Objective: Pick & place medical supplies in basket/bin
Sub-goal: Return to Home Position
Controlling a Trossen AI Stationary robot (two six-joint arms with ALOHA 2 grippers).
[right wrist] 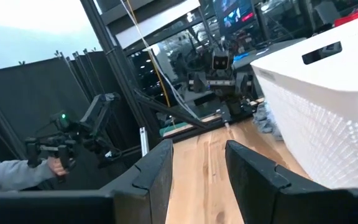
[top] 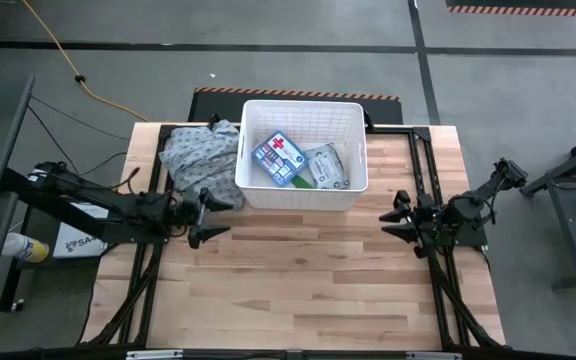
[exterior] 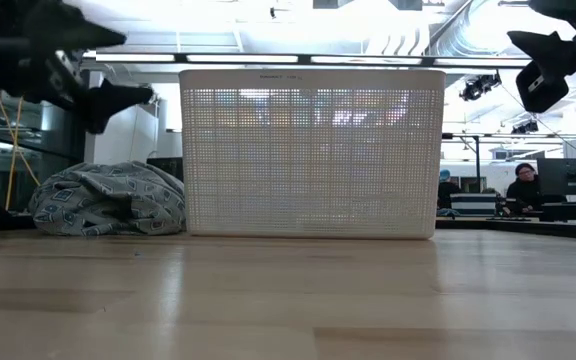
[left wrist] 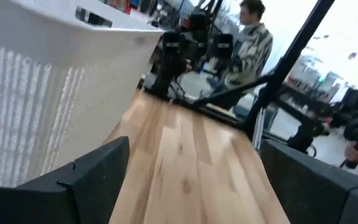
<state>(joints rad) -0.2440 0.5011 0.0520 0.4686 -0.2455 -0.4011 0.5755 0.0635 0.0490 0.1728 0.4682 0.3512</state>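
Observation:
The white slatted basket (top: 303, 152) stands at the far middle of the table; it also shows in the low view (exterior: 311, 152). Inside it lie the blue first-aid box with the red cross (top: 277, 158), a grey-white soft packet (top: 328, 165) and a small green item (top: 303, 181). My left gripper (top: 211, 216) is open and empty, above the table to the left of the basket's near corner. My right gripper (top: 396, 215) is partly open and empty, above the table to the right of the basket.
A grey-blue patterned cloth heap (top: 200, 152) lies against the basket's left wall, also in the low view (exterior: 108, 200). The near half of the wooden table (top: 298, 290) is bare. A person (left wrist: 247, 37) stands in the room beyond the table; others sit farther off.

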